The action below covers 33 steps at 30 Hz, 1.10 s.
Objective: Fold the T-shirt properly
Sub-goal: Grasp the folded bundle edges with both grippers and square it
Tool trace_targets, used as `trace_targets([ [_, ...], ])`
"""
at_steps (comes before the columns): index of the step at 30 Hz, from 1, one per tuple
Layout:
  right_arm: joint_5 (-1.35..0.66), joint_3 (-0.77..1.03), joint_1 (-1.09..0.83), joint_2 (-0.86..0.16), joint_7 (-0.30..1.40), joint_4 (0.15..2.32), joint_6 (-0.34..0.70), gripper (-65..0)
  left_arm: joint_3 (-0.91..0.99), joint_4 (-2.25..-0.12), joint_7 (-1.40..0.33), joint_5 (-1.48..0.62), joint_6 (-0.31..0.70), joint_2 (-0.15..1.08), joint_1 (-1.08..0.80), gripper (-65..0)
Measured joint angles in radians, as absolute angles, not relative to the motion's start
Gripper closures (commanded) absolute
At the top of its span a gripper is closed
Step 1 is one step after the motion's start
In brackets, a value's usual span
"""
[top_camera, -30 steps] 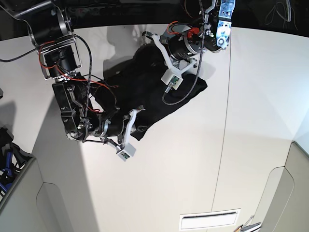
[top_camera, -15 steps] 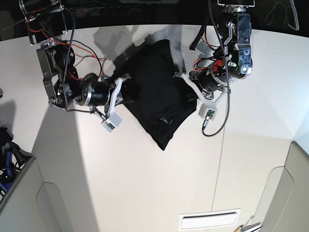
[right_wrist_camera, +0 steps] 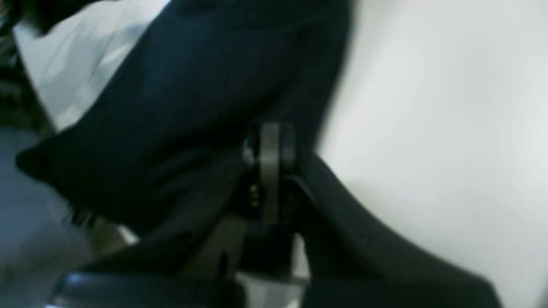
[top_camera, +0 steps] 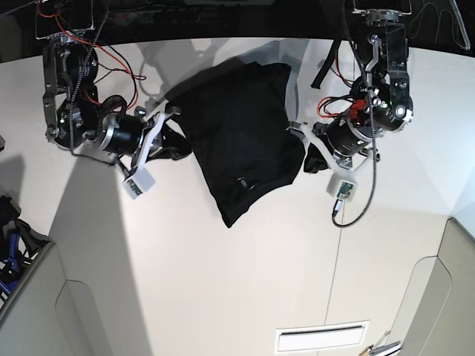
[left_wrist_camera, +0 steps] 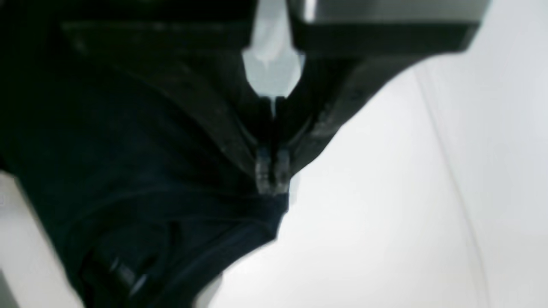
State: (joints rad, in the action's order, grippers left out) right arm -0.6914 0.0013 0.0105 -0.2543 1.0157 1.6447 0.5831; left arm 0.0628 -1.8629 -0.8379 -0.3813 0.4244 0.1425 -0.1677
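At the near edge of the base view, a slotted vent panel is sitting flush in the white table. A thin seam is running across the tabletop from near to far on the view's right. A bin holding blue items is standing at the left edge, and the far background is lying in darkness.

The T-shirt is hanging stretched between the two arms above the middle of the table, with its lowest corner pointing toward the near side. The fabric is plain matte black, showing a hem band and a small pale tag.

The left gripper is pinching one edge of the T-shirt with its jaws pressed together. The right gripper is clamping the opposite edge, jaws likewise closed on fabric.
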Motion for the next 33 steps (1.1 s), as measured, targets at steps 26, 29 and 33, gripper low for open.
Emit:
trace_targets([
  [26,-0.702,0.056,-0.164,-0.131,1.004,1.610,0.583,0.0,0.065,-1.812,-0.794,-0.474,0.430,0.079,-0.292,0.0],
  [29,-0.702,0.057,-0.169,-0.100,1.005,1.610,0.583,0.0,0.065,-1.788,-0.808,-0.459,0.433,0.080,-0.243,0.0],
  [33,-0.703,0.057,-0.169,-0.085,1.007,1.610,0.583,0.0,0.067,-1.784,-0.803,-0.433,0.431,0.081,-0.215,0.0],
])
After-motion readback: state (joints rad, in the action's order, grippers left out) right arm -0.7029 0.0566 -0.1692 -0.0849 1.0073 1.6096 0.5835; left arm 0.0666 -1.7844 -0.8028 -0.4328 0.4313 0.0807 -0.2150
